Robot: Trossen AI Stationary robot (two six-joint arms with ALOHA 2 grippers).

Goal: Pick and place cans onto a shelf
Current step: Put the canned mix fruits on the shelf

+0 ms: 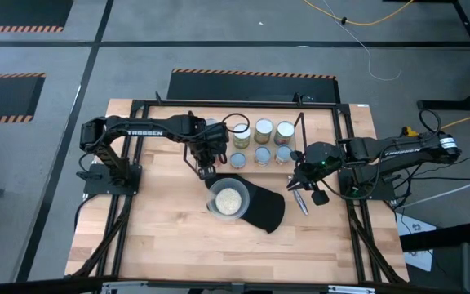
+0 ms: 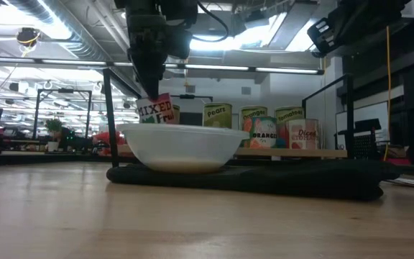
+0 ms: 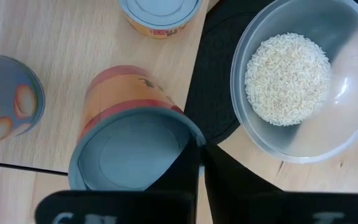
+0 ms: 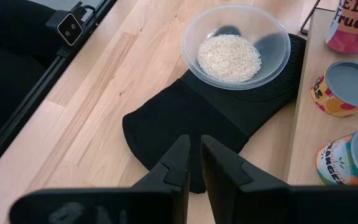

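Observation:
Several cans (image 1: 263, 140) stand in two rows at the far middle of the table, by the shelf's thin black rods (image 1: 300, 133). They also show in the low view (image 2: 264, 128). My left gripper (image 1: 206, 167) is shut on a red-labelled "Mixed Fruit" can (image 3: 126, 146) just beyond the bowl; the can also shows in the low view (image 2: 155, 111). My right gripper (image 4: 195, 163) is slightly open and empty, hovering above the black mat's (image 4: 185, 124) right part. My left gripper pinches the Mixed Fruit can's top rim (image 3: 190, 134) between its two fingers, on the side nearest the bowl. The fingers (image 2: 149, 83) come from above, pointing down. The can sits slightly tilted under them; the bowl hides its base, so whether it is lifted cannot be told.
A clear bowl of pale grains (image 1: 228, 198) sits on the flat black mat (image 1: 263, 214) in the table's middle, close to the held can. A small silvery object (image 1: 301, 202) lies on the table by my right gripper. Bare wood lies toward the near edge.

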